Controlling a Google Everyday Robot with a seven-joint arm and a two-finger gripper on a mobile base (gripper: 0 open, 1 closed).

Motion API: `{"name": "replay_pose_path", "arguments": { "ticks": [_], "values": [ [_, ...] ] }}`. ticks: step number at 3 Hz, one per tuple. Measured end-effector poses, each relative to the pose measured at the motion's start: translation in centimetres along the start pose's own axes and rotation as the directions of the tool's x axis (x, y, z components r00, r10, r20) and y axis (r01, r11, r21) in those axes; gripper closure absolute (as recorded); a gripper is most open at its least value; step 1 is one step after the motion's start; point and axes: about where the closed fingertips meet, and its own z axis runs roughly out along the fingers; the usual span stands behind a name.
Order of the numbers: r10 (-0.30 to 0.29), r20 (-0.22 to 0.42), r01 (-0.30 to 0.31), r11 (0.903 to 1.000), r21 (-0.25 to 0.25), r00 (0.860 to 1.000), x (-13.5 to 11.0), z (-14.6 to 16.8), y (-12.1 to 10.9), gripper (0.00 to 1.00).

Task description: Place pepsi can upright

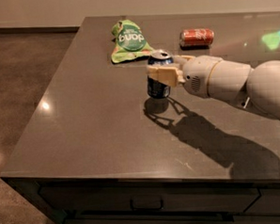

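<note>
The pepsi can [158, 88] is dark blue with a silver top and is held upright just above the dark grey counter [94, 130], near its middle. My gripper [162, 75] reaches in from the right and its cream fingers [166, 75] are shut around the can's upper half. The white arm runs off to the right edge of the view.
A green snack bag [129, 40] lies at the back of the counter, just behind the can. A red can [197, 37] lies on its side at the back right. The counter's front edge has drawers [145, 203] below it. Brown floor lies to the left.
</note>
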Motion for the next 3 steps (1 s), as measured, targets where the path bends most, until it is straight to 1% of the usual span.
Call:
{"name": "replay_pose_path", "arguments": {
  "ticks": [1, 2, 3],
  "values": [
    [-0.021, -0.014, 0.022, 0.9996, 0.015, 1.0, -0.7, 0.2, 0.0, 0.76],
    [-0.04, -0.032, 0.04, 0.999, 0.02, 0.999, -1.3, 0.3, 0.3, 0.53],
    [-0.071, -0.073, 0.072, 0.9972, 0.019, 0.995, -2.0, 0.4, 0.5, 0.3]
  ]
}}
